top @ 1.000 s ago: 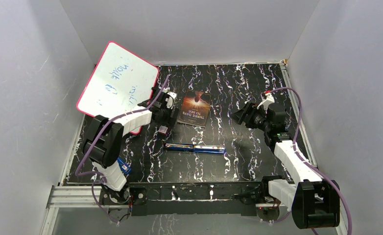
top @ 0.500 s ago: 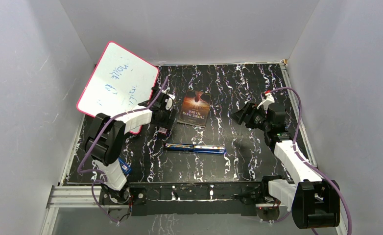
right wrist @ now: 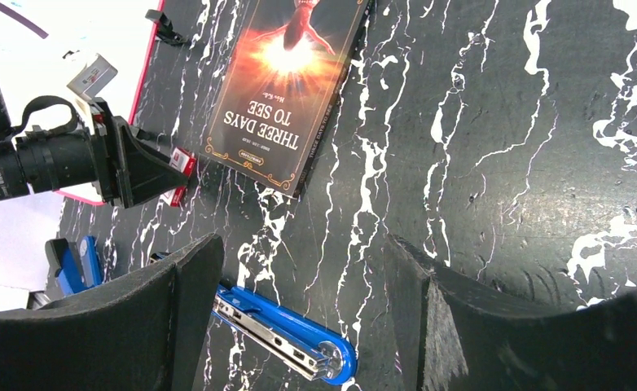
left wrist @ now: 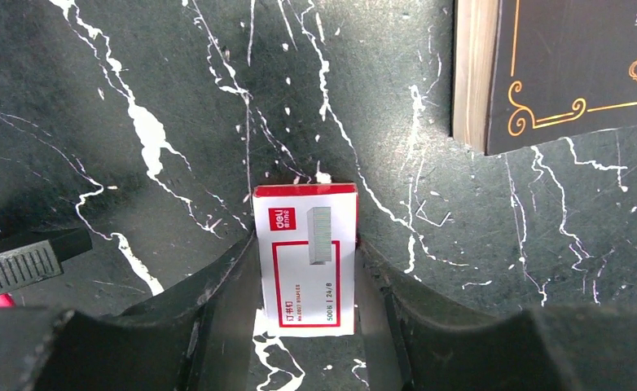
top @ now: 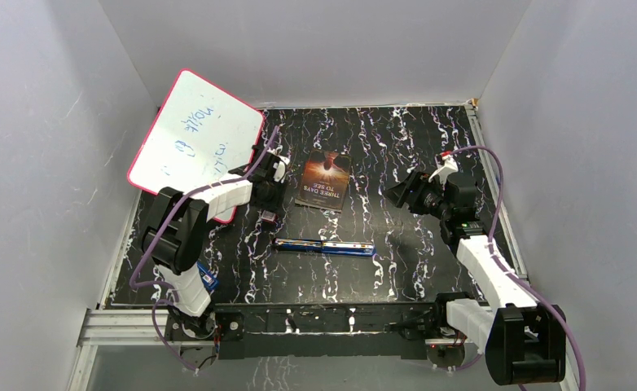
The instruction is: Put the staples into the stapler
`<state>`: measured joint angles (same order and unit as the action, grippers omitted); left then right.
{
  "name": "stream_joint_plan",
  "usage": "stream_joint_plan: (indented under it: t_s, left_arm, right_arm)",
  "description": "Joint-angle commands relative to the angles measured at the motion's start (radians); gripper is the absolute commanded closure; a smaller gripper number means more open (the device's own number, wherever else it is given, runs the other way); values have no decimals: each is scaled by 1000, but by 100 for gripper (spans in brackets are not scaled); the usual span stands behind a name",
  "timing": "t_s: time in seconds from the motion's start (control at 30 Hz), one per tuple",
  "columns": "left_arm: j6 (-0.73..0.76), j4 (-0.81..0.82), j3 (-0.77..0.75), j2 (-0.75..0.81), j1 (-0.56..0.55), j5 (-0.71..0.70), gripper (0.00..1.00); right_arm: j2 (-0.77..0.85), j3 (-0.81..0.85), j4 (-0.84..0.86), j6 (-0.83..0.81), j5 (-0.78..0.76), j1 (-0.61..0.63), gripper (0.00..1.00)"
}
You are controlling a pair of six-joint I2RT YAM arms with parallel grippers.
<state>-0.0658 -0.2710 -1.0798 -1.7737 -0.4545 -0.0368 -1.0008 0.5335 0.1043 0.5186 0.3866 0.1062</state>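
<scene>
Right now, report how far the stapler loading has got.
Done: the stapler lies opened flat on the table. In hand: the left end effector pinches the red-and-white staple box, resting on the table. Left: no staple strip shows yet, so loading remains; the right end effector hangs open, empty.

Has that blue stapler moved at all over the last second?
No. The blue stapler lies in the same spot on the near side of the book, just as in the earlier top views.
</scene>
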Motion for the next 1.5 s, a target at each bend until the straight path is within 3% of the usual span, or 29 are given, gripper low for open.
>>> stream_joint_plan:
  t_s: [0.0, 0.2, 0.37, 0.83, 1.27, 1.37, 1.47]
  left_arm:
    - [7, -53, -48, 12, -2, 47, 63]
    - [40, -79, -128, 35, -17, 68, 65]
    - [101, -103, -236, -12, -108, 26, 65]
    - [226, -120, -790, -425, -284, 149, 65]
    - [314, -120, -975, -624, -393, 281, 62]
    - [329, -120, -985, -634, -401, 302, 56]
    - [336, -120, -984, -631, -402, 307, 39]
  right_arm:
    - [29, 41, 6, -11, -17, 2, 20]
    - [69, 47, -5, 5, -41, 3, 20]
    - [116, 68, -46, 9, -76, 2, 20]
    - [333, 104, -215, 17, -256, 2, 20]
    - [453, 100, -351, 36, -310, 3, 20]
    - [467, 97, -362, 37, -311, 3, 20]
    - [478, 89, -361, 28, -320, 3, 20]
